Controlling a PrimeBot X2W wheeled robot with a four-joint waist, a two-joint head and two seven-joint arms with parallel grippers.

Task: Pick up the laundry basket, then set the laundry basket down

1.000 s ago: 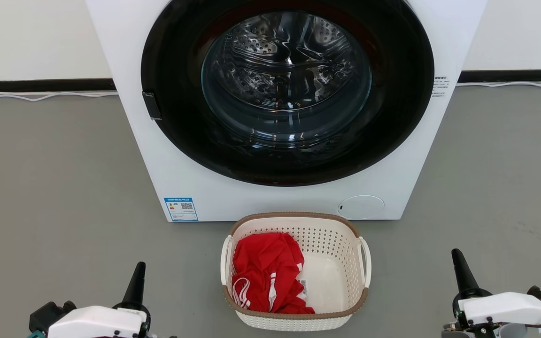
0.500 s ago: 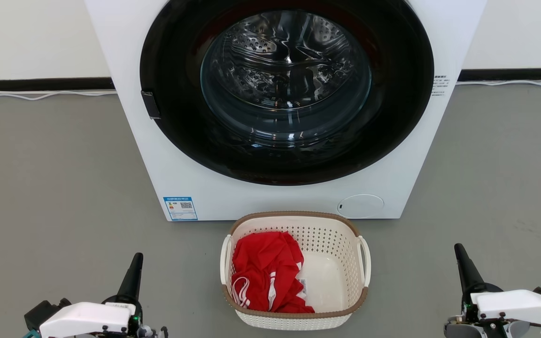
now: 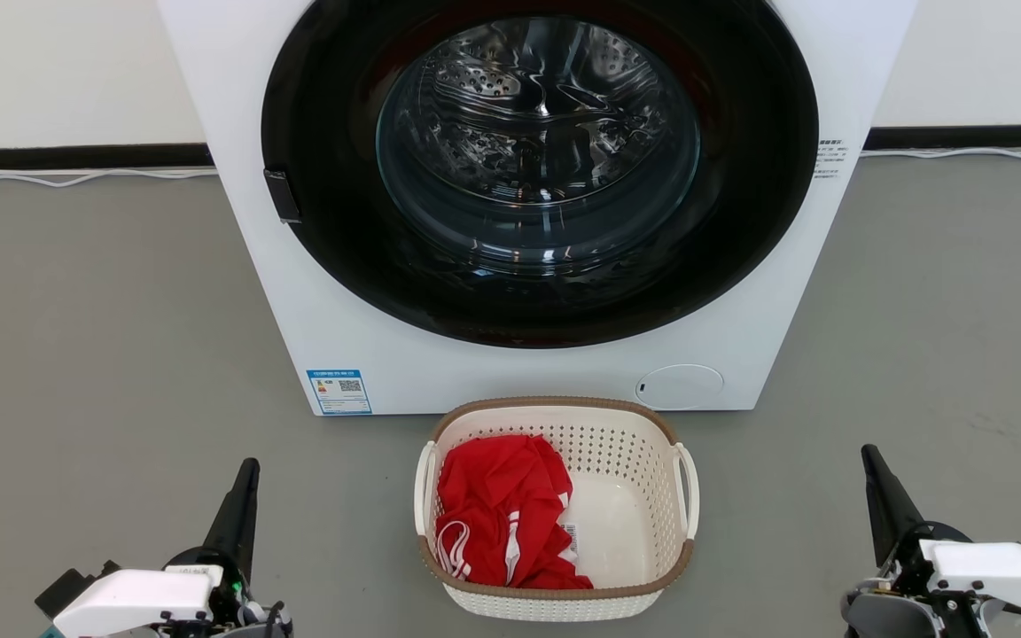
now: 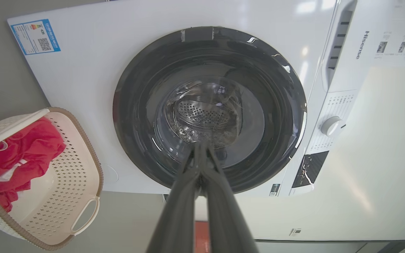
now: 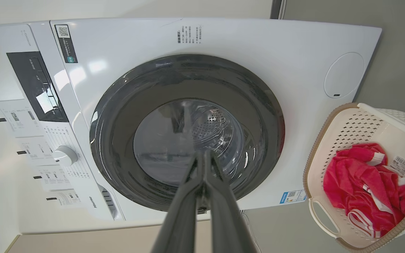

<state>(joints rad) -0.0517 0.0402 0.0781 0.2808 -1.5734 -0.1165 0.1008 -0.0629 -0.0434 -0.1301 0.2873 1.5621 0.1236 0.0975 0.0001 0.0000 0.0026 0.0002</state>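
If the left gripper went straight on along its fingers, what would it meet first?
Probably the washing machine door: the left gripper, shut, lines up with its glass in the left wrist view. The laundry basket lies off to one side. Depth is unclear.

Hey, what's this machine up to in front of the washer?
A two-armed robot faces a washing machine whose door is closed. A laundry basket sits on the floor just in front of it, with a red garment inside. The left end effector and right end effector are both shut, one on each side of the basket, apart from it and touching nothing. The basket has already been picked up and set back down.
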